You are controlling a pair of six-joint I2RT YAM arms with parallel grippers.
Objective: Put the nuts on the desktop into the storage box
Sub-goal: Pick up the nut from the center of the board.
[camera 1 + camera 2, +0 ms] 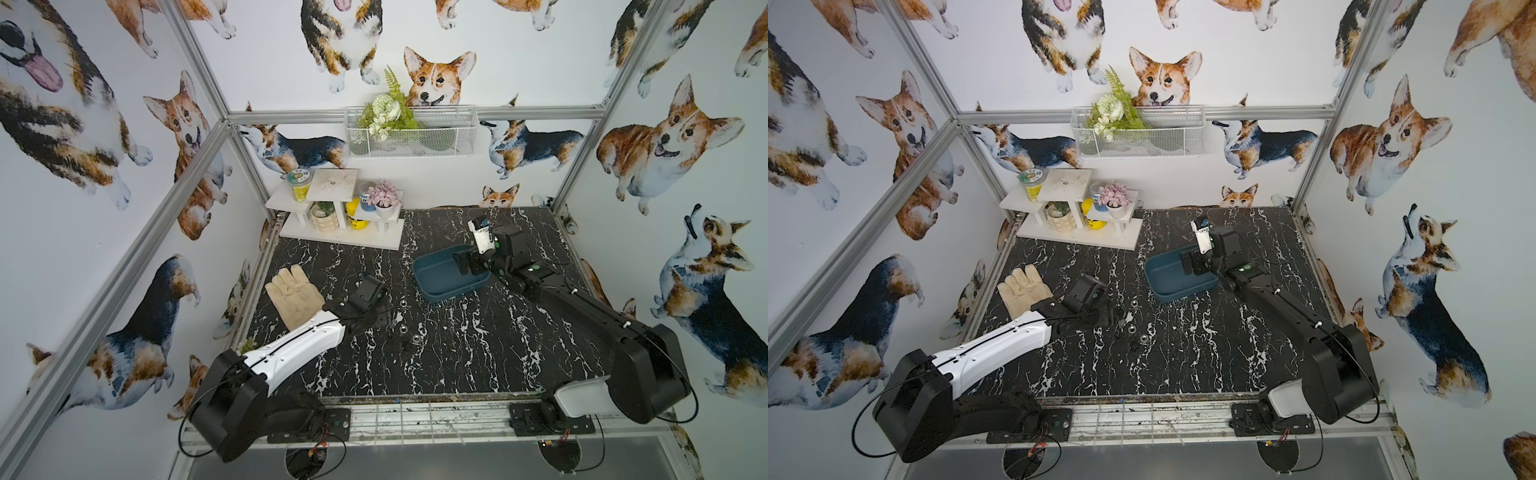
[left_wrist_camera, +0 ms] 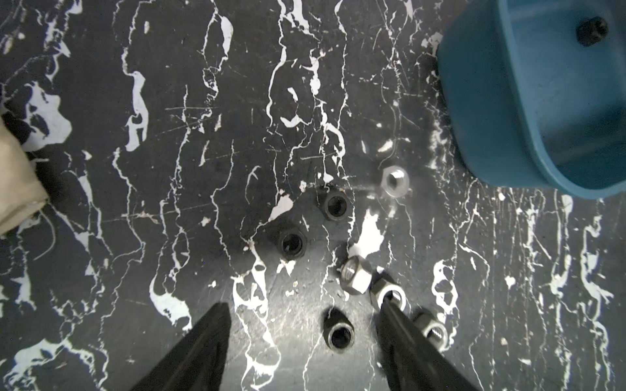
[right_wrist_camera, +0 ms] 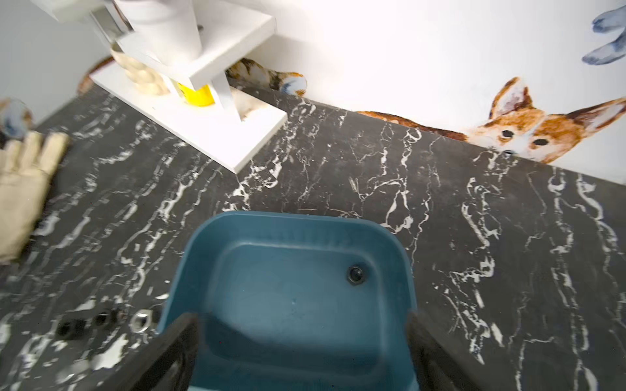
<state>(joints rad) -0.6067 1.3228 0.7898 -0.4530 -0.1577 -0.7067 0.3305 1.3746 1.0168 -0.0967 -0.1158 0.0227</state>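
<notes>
I have the left pincer (image 2: 301,306) low over the black marbled desktop (image 2: 169,152), its jaws moderately apart and gripping nothing. A dark nut (image 2: 338,335) lies on the surface in the gap, nearer to one finger (image 2: 406,338). The tip of that finger covers part of a silver nut (image 2: 389,292); I cannot tell whether it presses on it. In this wrist view I count seven loose nuts (image 2: 354,279) on the desktop. One silver nut touches the covered one and another sits just beside the same finger. Two dark ones lie farther out, and a lone silver one is nearest the blue box (image 2: 481,101). The right pincer (image 3: 301,325) hangs over one end of the box with its jaws spread wide and empty. I cannot tell whether its fingers touch the rim. A single black nut (image 3: 355,273) rests on the box floor near a corner. In both top views the box sits right of the middle of the desktop. The loose nuts lie between it and a pale glove (image 1: 293,291).
</notes>
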